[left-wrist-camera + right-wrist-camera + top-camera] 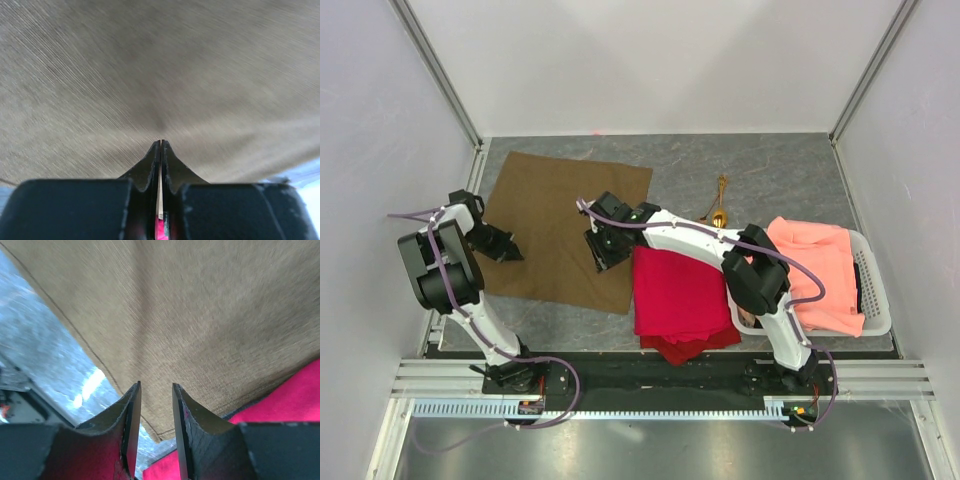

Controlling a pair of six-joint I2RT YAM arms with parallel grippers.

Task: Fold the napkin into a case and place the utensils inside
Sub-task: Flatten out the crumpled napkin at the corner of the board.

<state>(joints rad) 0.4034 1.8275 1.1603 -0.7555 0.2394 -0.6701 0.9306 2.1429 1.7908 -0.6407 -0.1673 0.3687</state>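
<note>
The olive-brown napkin (565, 220) lies spread flat on the grey table, unfolded; no case shape shows. My left gripper (514, 253) is low over the napkin's left part, its jaws shut with nothing visible between them (160, 142); napkin fabric (160, 65) fills that view. My right gripper (602, 260) hovers over the napkin's near right part, jaws open and empty (156, 385), close to the napkin's (210, 315) hemmed corner. Two gold utensils (719, 205) lie on the table right of the napkin, away from both grippers.
A folded red cloth (680, 290) lies just right of the napkin's near corner, seen also in the right wrist view as the red cloth (290, 395). A salmon-orange cloth (815, 265) sits in a white basket (878, 290) at the right. White walls surround the table.
</note>
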